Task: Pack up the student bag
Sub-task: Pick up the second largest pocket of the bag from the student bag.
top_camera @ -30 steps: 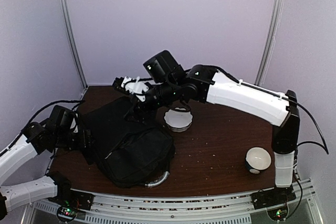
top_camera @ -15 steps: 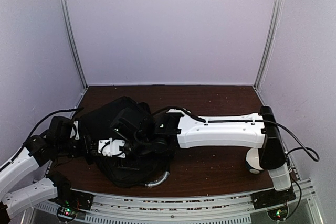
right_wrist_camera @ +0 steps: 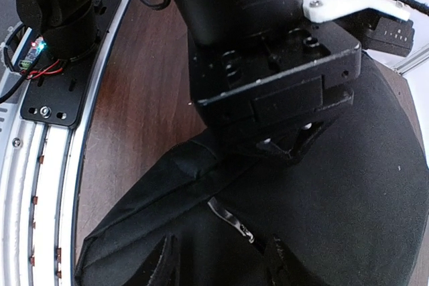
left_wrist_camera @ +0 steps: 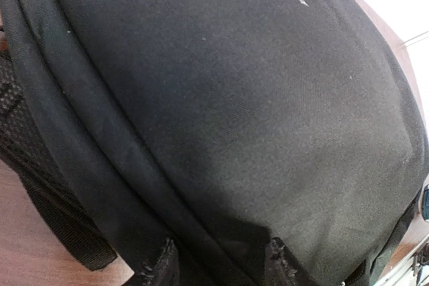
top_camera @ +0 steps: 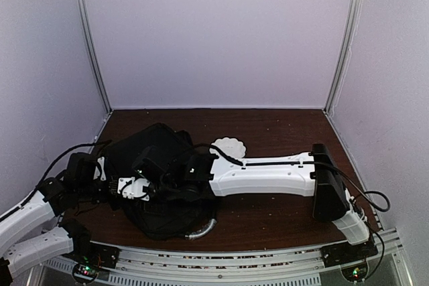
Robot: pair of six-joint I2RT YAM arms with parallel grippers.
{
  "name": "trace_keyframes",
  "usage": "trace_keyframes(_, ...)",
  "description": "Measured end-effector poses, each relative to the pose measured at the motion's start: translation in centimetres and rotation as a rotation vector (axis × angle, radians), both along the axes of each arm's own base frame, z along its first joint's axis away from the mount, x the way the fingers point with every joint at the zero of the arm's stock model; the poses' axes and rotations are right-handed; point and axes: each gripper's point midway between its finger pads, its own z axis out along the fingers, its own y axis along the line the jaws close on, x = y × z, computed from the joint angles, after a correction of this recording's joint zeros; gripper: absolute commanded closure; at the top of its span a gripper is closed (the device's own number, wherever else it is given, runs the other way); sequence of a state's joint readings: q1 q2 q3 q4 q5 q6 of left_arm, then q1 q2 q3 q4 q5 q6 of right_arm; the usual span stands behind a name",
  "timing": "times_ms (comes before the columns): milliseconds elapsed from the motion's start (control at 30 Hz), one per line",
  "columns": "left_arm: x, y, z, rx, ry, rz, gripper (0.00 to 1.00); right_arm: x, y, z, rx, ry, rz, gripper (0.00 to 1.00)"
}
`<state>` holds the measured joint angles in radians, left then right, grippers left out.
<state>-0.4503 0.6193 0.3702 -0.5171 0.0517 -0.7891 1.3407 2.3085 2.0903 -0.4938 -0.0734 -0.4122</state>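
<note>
Top external view: the student bag (top_camera: pixel 164 218) lies slumped on the left half of the desk (top_camera: pixel 281 125), its silvery handle (top_camera: pixel 203 228) curling out toward the near edge. The right arm stretches low across the desk and hangs its pincer (right_wrist_camera: pixel 218 262) over the bag. It is released, fingers apart with nothing between them, just above a zip pull (right_wrist_camera: pixel 231 218). The left pincer (left_wrist_camera: pixel 218 267) sits close against the bag's side by a piped seam. Its fingers stand apart, but I cannot tell whether they bite any cloth.

From where I stand the bag looks soft and floppy, bulky rather than heavy. I'd expect it to sag and fold away instead of holding its mouth open. The firm spots, I'd judge, are the seam, the zip pull and the handle, while loose panel cloth would only bunch up. One pincer would do well to pin an edge while the other works the zip.
</note>
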Motion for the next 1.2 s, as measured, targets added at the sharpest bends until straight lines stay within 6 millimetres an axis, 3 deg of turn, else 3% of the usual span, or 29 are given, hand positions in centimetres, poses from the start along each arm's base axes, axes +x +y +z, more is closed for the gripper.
trace_keyframes(367,0.4,-0.7,0.3,-0.052,-0.049,-0.019,0.6,0.2,1.0,-3.3,-0.028,-0.006,0.005,0.58)
trace_keyframes(700,0.6,-1.4,0.9,-0.09,-0.082,-0.043,0.62,1.8,1.9,-3.6,0.011,-0.074,-0.072,0.69)
trace_keyframes(1033,0.5,-1.5,1.4,-0.109,-0.102,-0.049,0.67,2.8,3.2,-3.3,0.019,-0.102,-0.112,0.87)
trace_keyframes(1200,0.3,-1.5,1.5,-0.115,-0.114,-0.05,0.67,3.7,2.8,-3.1,0.011,-0.119,-0.17,0.99)
